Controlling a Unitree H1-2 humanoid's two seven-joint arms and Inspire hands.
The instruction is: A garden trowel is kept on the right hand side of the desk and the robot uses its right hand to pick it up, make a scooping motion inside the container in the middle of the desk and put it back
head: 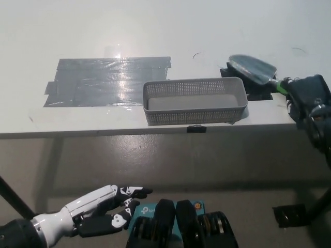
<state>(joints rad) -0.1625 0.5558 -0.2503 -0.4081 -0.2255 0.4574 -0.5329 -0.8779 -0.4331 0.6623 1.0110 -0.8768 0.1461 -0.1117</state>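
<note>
Just right of the basket (195,109), the trowel (252,68) has its blade over a black patch (258,94), its green handle clasped in the right hand (307,98). It looks stiff, light and slick-bladed, so the handle seems the best hold. Well below the basket, the left hand (98,212) rests spread.

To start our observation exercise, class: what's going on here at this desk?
The robot's black right hand holds the garden trowel by its green handle at the right side of the desk. The blade is above a black mat just past the right end of the grey mesh container, not inside it. The white left hand rests low, below the desk edge, holding nothing.
</note>
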